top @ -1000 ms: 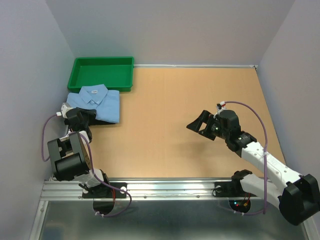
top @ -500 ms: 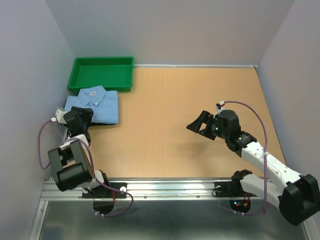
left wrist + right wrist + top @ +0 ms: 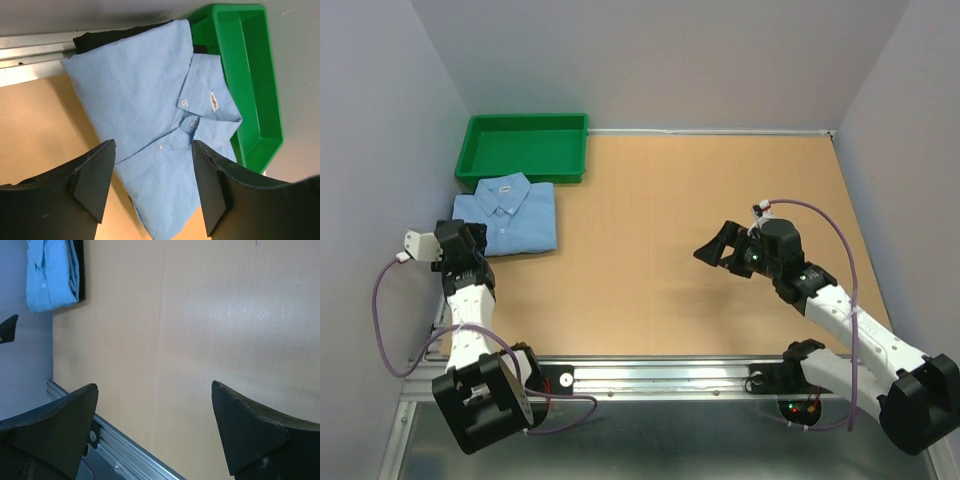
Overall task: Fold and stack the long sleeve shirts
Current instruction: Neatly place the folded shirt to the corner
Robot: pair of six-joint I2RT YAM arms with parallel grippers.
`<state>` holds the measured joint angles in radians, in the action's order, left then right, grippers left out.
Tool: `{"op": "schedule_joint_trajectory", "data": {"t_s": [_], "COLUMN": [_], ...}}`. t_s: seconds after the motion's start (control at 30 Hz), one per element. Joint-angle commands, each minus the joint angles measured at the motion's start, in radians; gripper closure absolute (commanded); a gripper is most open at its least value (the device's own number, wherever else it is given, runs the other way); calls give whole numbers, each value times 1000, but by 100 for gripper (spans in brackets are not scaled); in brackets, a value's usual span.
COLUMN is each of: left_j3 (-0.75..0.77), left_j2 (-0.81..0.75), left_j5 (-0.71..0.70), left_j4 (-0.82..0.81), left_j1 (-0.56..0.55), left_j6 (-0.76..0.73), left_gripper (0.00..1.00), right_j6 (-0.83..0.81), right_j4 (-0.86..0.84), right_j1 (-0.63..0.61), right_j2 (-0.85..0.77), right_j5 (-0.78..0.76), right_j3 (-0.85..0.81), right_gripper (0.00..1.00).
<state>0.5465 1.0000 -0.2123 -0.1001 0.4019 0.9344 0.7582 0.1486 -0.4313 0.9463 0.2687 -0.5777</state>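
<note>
The folded light blue shirt lies collar toward the back at the table's far left, just in front of the green tray. In the left wrist view the blue shirt rests on the black shirt, of which only a dark edge shows beneath it. The right wrist view shows the same stack, blue shirt over a black edge. My left gripper stands open just near-left of the stack, its jaws empty. My right gripper hangs open over bare table at mid-right, nothing between its fingers.
The green tray sits empty at the back left corner, touching the shirts' far side. Grey walls close in the left, back and right. An aluminium rail runs along the near edge.
My left gripper has opened, let go of the shirt stack and drawn back toward the near left. The blue shirt now lies flat. The right arm has not moved.
</note>
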Motion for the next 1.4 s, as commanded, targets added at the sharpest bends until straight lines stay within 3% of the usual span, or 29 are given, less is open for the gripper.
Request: {"op": "schedule_joint_trajectory", "data": {"t_s": [0.0,0.17,0.37,0.67,0.8,1.0,1.13,1.3,1.37], "left_j3": [98,122,119,190,260,435,585,754,805], "left_j2": [-49,41,264,450,405,159,3,-177,-207], "left_j5": [-38,60,53,24,24,28,57,148,81], "left_j4": [92,-13,-93,-40,54,284,474,560,631], "left_j1": [8,8,11,37,52,52,52,51,-11], "left_j6": [-46,-135,-155,-226,-290,-403,-463,-494,-491], "left_gripper": [30,36,40,34,28,2,1,1,1], "right_j6": [-51,-76,-89,-151,-207,-325,-370,-421,-442], "right_j4": [-3,3,12,66,140,330,453,532,542], "right_j1": [8,8,8,8,8,8,8,8,8], "right_j2": [-18,0,6,-10,-23,-55,-89,-171,-191], "right_j5": [6,12,17,-23,-77,-304,-468,-653,-701], "right_j3": [-91,-106,-116,-145,-217,-393,-493,-586,-612], "right_gripper": [0,1,1,1,1,0,0,0,0]}}
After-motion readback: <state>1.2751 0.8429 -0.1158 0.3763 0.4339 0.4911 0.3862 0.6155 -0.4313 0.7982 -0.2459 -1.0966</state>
